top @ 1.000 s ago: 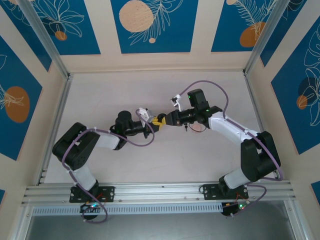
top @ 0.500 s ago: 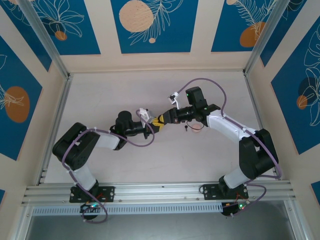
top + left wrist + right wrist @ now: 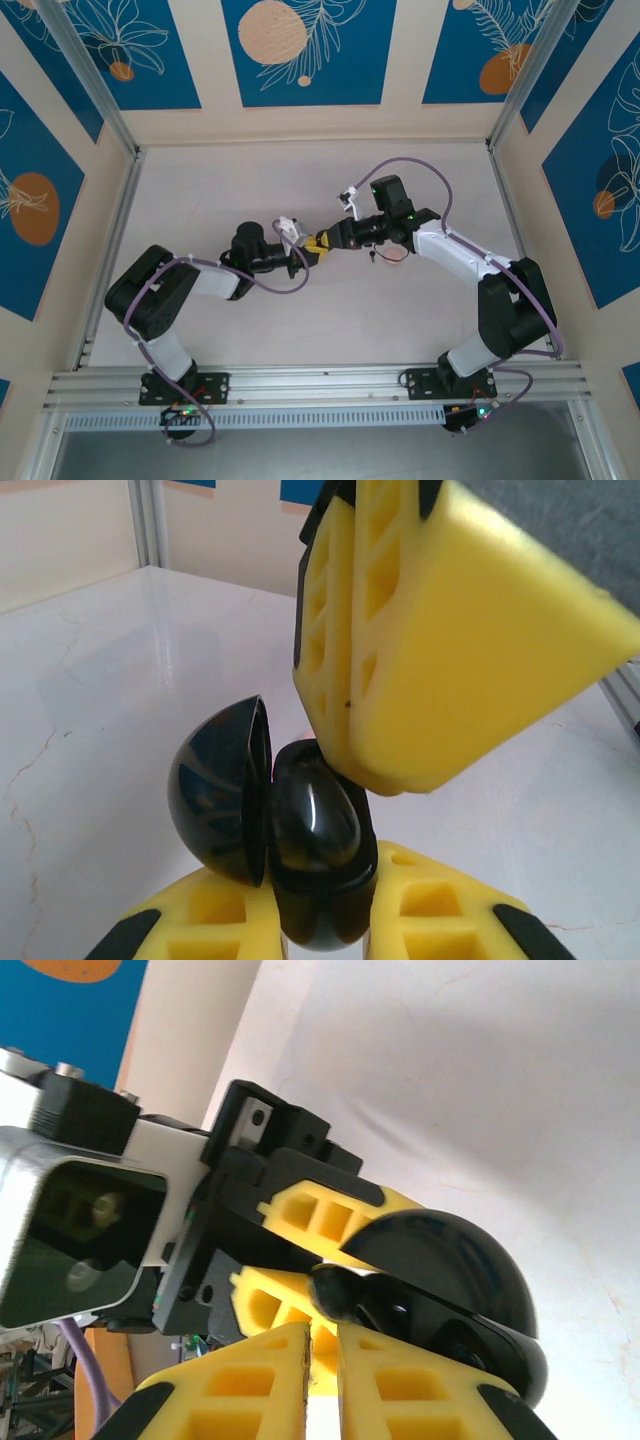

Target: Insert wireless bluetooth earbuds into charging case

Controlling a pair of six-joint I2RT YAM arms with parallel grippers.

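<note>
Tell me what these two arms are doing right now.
The left gripper is clamped on the base of the charging case and holds it up off the table, with the lid swung open. The right gripper has its jaws nearly shut and its fingertips pushed against the open case from the other side. Whether an earbud is pinched between those tips cannot be told, so insertion looks underway rather than done.
</note>
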